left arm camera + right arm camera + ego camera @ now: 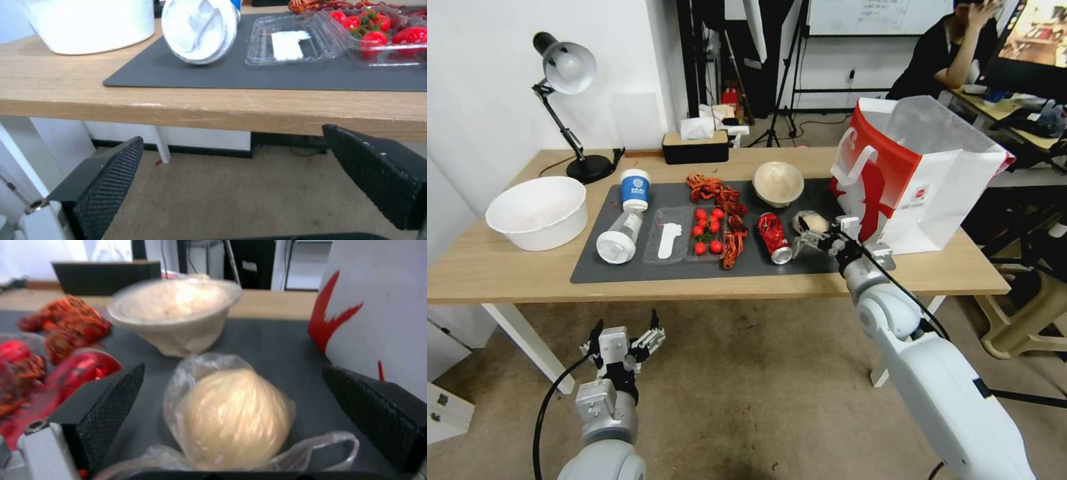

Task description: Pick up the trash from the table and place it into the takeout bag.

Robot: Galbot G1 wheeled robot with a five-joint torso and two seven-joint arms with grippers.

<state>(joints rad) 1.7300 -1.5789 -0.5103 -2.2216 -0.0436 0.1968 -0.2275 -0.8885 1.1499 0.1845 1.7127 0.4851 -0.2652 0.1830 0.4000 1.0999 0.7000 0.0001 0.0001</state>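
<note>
Trash first: the knotted clear plastic bag with its pale round lump (236, 416) lies on the dark grey mat (807, 263), and we have our right gripper (231, 400) spread wide around it, one black ridged pad (111, 406) on either flank, neither pad touching the plastic yet. Just beyond the fingertips sits the beige bowl (178, 320), upright on its base. Off one finger lies the crushed red can (84, 370), on its side; off the other, close by, rises the white-and-red wall of the boxy paper takeout bag (378, 313), standing on the light-wood table (507, 267). Farther along the mat, well away from this gripper, we see the clear plastic bottle (619, 240) lying down beside the upright blue-and-white paper cup (635, 189). Our left gripper (624, 340) hangs below the table's front edge, fingers apart, holding nothing.
</note>
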